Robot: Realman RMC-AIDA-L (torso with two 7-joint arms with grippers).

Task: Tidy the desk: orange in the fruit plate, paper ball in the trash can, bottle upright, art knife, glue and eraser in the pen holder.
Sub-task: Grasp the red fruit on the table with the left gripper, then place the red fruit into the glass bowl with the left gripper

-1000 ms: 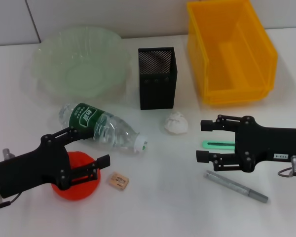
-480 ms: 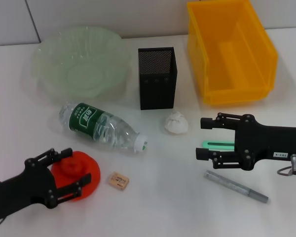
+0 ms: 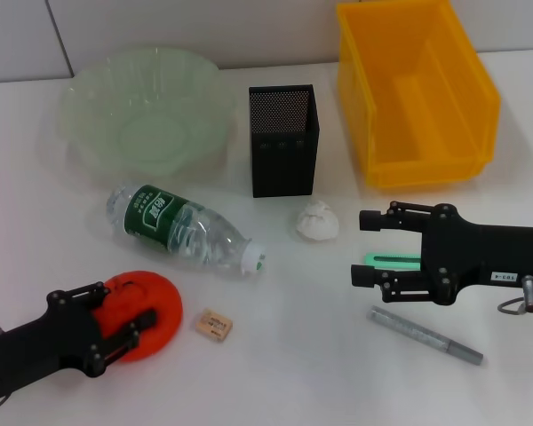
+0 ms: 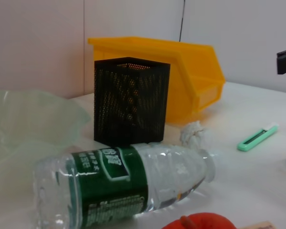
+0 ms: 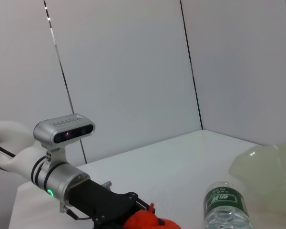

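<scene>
**Left gripper at the orange, right gripper open over the art knife**

Seen from above on a white worktop, with the black mesh pen holder as landmark near the middle back.

To its left, a pale green fruit plate. To its right, a yellow trash can. In front and left of it, a clear bottle with a green label, lying on its side, cap pointing toward the front right. Just in front and right of it, a crumpled white paper ball.

Well in front and left, beyond the bottle, the orange, with the left gripper against it, jaws set on either side; cannot tell whether closed tight on it. Just beside the orange, toward the right, a small tan eraser.

In front and right of the holder, the right gripper, jaws wide open and holding nothing, with the mint-green art knife lying between them. Nearer the front edge, a grey glue stick lying flat.
</scene>
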